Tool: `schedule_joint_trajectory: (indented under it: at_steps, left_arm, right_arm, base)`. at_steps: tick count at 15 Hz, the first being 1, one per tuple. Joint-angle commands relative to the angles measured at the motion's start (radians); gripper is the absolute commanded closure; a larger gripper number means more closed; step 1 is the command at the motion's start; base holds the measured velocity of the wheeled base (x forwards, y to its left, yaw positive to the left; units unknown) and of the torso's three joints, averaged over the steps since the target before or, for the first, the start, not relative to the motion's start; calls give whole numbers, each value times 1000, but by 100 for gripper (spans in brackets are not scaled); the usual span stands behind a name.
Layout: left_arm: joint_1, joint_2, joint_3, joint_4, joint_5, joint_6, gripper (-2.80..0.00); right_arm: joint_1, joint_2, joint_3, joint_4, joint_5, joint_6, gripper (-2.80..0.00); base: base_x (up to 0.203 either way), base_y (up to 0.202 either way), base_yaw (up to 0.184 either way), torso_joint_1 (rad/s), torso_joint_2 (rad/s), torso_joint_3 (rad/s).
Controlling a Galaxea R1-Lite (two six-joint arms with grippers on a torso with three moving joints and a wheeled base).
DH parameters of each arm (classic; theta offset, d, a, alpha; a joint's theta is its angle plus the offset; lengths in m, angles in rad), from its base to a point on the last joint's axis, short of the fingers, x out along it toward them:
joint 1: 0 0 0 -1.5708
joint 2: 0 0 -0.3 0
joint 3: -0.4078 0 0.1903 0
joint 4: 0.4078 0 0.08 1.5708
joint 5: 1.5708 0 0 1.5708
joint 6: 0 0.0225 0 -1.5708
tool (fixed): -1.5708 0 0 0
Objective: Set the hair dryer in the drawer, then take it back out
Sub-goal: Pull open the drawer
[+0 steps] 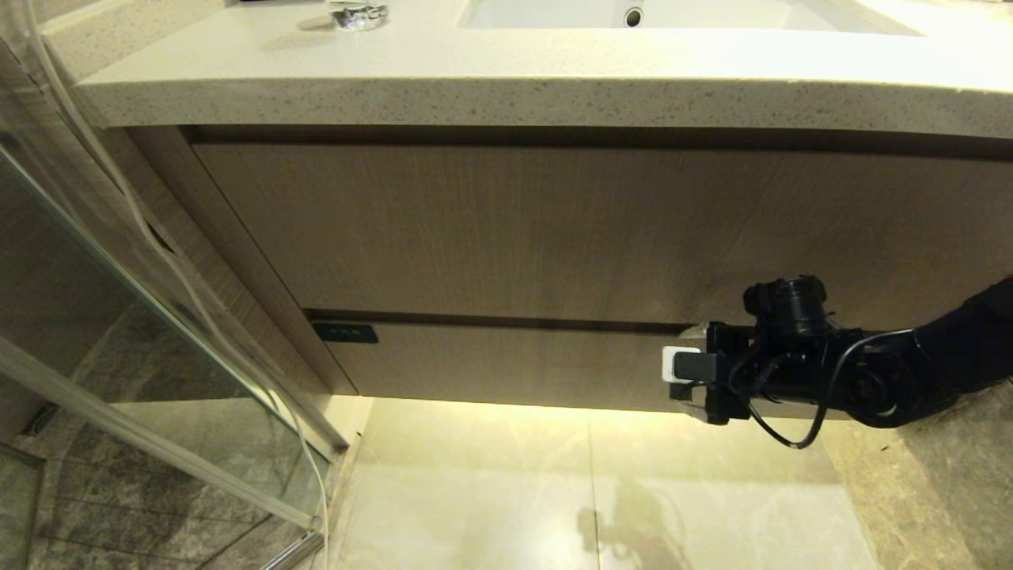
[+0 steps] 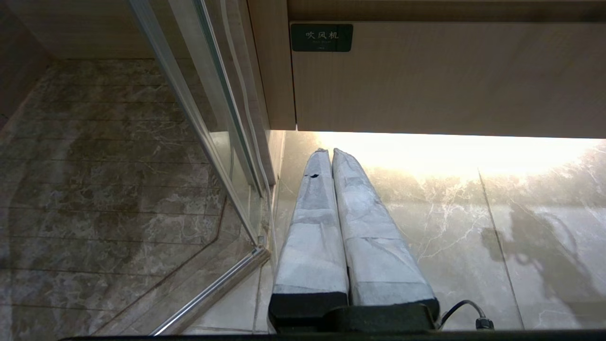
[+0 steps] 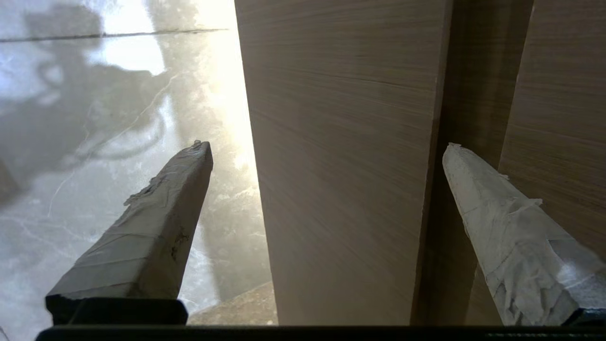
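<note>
The drawer [image 1: 514,364] is the shallow wood-grain front at the vanity's bottom, pushed in, with a dark tag [image 1: 345,332] at its upper left. My right gripper [image 1: 685,369] stands open against the drawer's right part. In the right wrist view the drawer [image 3: 341,166] lies between the fingers of the right gripper [image 3: 326,147]: one finger is by the dark gap above it, the other hangs below its lower edge over the floor. My left gripper [image 2: 327,152] is shut and empty, low over the floor near the drawer's [image 2: 450,80] tagged corner [image 2: 322,37]. The hair dryer is hidden.
A taller wood-grain front [image 1: 554,229] sits above the drawer under the speckled stone counter [image 1: 506,99] with its sink [image 1: 633,14]. A glass shower door [image 1: 142,261] with a metal frame stands close on the left. Polished marble floor [image 1: 554,491] lies below.
</note>
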Motion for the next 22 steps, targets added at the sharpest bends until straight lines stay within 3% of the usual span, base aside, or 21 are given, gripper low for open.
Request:
schedule_joint_trajectory:
  at_steps: [1, 6, 9, 22]
  left_arm:
    - [0, 0, 0, 0, 0, 0, 0]
    - [0, 0, 0, 0, 0, 0, 0]
    - [0, 0, 0, 0, 0, 0, 0]
    - [0, 0, 0, 0, 0, 0, 0]
  right_arm:
    - [2, 36, -23, -4, -1, 6, -280]
    - [0, 67, -48, -9, 0, 41, -280]
    - [0, 72, -52, -90, 2, 42, -280]
    - [1, 100, -24, -91, 2, 41, -280]
  base:
    - [0, 0, 0, 0, 0, 0]
    - [0, 0, 0, 0, 0, 0]
    - [0, 0, 0, 0, 0, 0]
    - [0, 0, 0, 0, 0, 0]
